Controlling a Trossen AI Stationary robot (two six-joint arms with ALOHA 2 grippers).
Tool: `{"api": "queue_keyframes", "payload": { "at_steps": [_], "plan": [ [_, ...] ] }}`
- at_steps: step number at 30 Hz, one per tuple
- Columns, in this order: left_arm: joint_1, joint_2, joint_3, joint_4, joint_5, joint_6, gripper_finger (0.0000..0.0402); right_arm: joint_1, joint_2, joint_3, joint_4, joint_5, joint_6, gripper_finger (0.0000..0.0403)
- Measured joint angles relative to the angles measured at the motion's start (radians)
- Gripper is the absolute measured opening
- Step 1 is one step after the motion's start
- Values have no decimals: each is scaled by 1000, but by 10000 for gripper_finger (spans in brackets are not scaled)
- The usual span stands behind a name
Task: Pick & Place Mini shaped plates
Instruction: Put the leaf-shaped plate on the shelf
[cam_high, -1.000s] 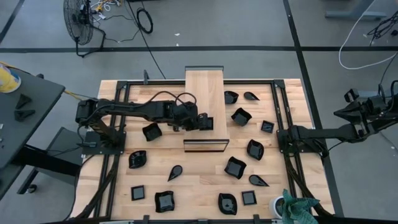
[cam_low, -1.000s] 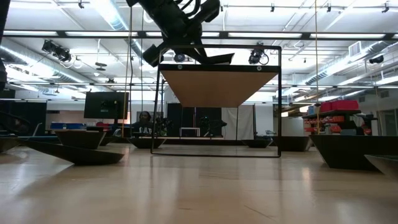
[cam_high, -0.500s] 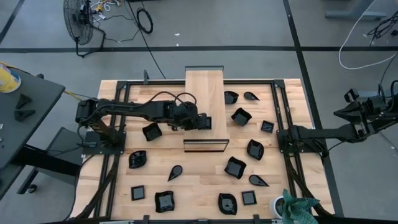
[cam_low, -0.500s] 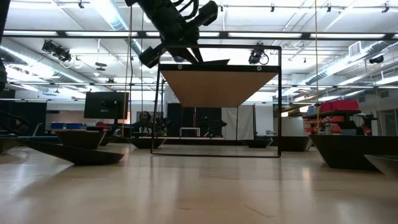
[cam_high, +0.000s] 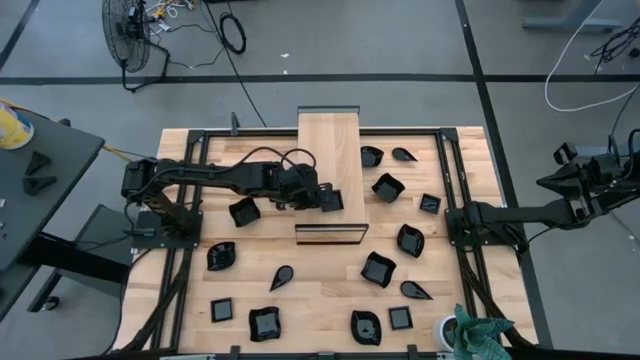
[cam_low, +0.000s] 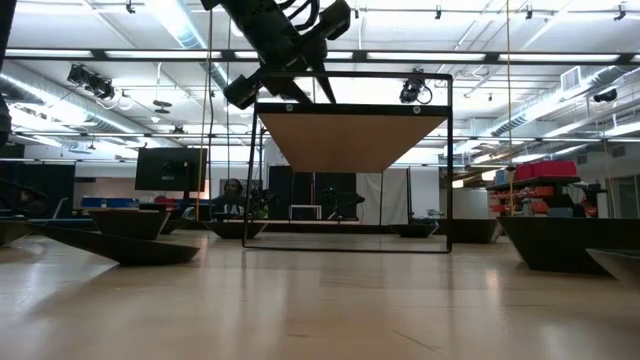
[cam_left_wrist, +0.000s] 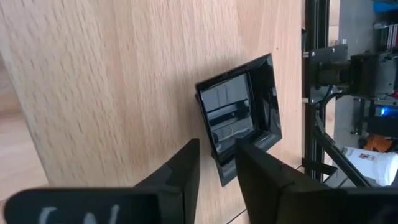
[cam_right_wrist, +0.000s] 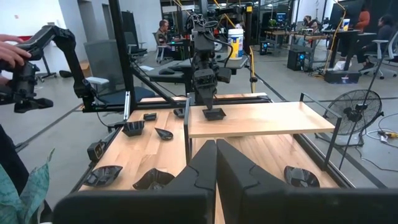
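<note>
Left wrist view: left gripper (cam_left_wrist: 214, 163) parted slightly astride a square mini plate's (cam_left_wrist: 239, 115) rim on the wooden board (cam_left_wrist: 124, 74); right gripper (cam_right_wrist: 216, 163) closed, empty, off-table.

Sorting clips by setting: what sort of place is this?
Probably a robotics lab or workshop: concrete floor with taped lines, a standing fan, people at desks behind the wooden table.
</note>
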Motion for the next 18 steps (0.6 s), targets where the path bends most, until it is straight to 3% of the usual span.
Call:
{"api": "queue_keyframes", "payload": {
  "at_steps": [9, 18],
  "plan": [
    [2, -36, 0, -16, 2, 56, 130, 0, 0, 0, 0, 0, 0, 10],
    [2, -120, 0, -156, -96, 82, 136, 0, 0, 0, 0, 0, 0, 10]
  ]
}}
